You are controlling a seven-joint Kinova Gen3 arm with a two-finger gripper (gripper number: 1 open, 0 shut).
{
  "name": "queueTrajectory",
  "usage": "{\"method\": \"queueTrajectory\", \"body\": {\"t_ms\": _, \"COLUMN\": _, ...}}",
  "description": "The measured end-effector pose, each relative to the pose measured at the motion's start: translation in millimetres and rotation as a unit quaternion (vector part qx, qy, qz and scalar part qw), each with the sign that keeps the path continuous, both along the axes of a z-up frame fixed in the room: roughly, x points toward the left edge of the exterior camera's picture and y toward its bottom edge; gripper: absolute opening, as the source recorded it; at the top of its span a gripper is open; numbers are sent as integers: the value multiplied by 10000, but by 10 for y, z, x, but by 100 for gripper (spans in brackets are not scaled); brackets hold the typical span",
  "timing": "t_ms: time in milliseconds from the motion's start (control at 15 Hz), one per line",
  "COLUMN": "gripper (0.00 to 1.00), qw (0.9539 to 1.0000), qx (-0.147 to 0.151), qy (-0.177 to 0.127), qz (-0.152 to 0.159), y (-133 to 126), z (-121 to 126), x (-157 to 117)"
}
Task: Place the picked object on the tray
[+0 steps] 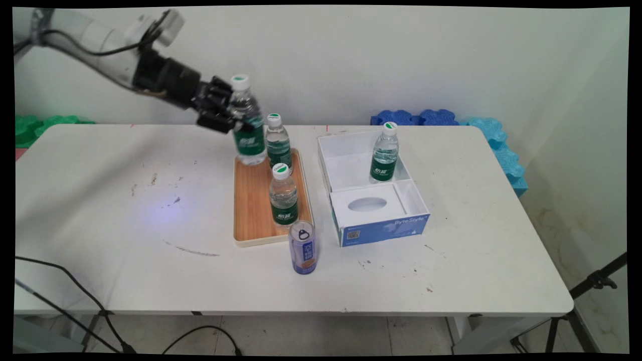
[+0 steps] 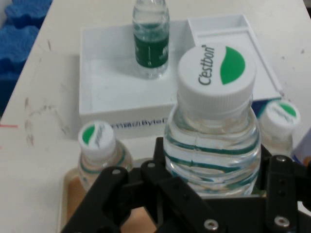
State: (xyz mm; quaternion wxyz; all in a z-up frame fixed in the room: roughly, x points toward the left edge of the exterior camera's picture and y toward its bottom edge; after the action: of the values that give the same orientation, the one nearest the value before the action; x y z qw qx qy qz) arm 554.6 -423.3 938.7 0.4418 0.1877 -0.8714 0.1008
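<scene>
Gripping water bottle [image 1: 248,126] w/ gripper [image 1: 228,116], seemingly lifted above tray [image 1: 253,210].

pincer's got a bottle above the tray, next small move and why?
Probably carry it right, toward the white box. The pincer grips a water bottle lifted off the wooden tray, where two bottles stand; one bottle already stands in the box.
</scene>
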Motion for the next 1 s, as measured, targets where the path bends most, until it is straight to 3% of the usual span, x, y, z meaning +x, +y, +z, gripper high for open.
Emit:
{"method": "queueTrajectory", "body": {"t_ms": 467, "gripper": 0, "qw": 9997, "qx": -117, "qy": 166, "qz": -144, "y": 340, "z": -410, "x": 231}}
{"method": "queueTrajectory", "body": {"t_ms": 1000, "gripper": 0, "qw": 9994, "qx": -4, "qy": 287, "qz": -170, "y": 603, "z": -756, "x": 220}}
